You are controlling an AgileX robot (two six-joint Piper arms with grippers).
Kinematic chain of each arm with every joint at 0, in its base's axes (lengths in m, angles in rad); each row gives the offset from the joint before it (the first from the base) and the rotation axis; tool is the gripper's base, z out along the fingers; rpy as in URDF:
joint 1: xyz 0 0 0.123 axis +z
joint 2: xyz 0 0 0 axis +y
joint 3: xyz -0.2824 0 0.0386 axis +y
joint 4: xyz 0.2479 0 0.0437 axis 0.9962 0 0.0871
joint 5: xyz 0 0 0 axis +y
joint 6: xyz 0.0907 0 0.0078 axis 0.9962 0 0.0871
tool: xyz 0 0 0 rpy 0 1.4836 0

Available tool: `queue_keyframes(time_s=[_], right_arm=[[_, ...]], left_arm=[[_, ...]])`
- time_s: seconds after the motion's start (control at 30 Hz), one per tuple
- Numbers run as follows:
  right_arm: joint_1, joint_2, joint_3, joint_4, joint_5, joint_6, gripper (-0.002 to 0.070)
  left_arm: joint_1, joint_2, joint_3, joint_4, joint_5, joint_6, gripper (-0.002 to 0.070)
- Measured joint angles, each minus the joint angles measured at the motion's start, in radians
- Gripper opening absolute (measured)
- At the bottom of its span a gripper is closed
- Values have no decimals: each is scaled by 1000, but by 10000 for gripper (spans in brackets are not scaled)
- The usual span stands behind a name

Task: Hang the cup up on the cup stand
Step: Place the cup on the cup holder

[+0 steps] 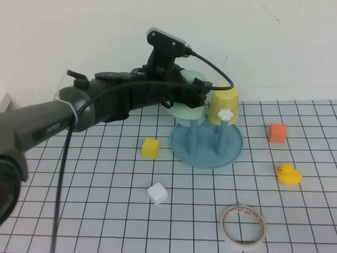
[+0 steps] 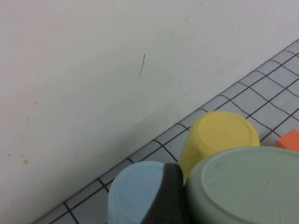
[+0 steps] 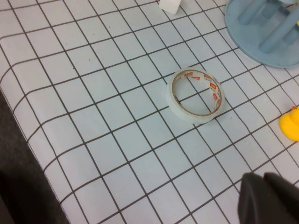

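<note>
Holding the cup point(image 1: 190, 108) upside down over the cup stand point(image 1: 207, 143), w/ left gripper point(image 1: 194, 94) at back of table near the wall, jaws spread wide around the cup body; one dark finger point(image 2: 164, 196) seen pressed beside the mint cup base in left wrist view. Seems not yet seated on a peg, next to yellow cup point(image 1: 223, 104) and light blue cup point(image 2: 135, 191), all three close together, nearly touching. One free peg w/ white knob point(image 1: 225, 114) at front.

To do step well: check cup rests fully on its peg before release, then open straight and lift up slowly, not sideways, so as not to knock the yellow cup or tip the stand. Probably near the end of task.

Right gripper point(image 3: 266, 198) raised near front table edge, fingers closed, nothing held, above area by the tape roll point(image 3: 196, 95).

Writing: red print on inner ring of tape roll, too small to read. Faint moulded marks on cup base, not legible. Pale lettering on left arm, unreadable.
</note>
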Motion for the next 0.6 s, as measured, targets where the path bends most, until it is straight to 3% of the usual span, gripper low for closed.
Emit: queue_keyframes(time_s=[0.6], right_arm=[[0,0,0,0,2,0,-1]], left_arm=[[-2,73,-114,-2,13,-6,564]])
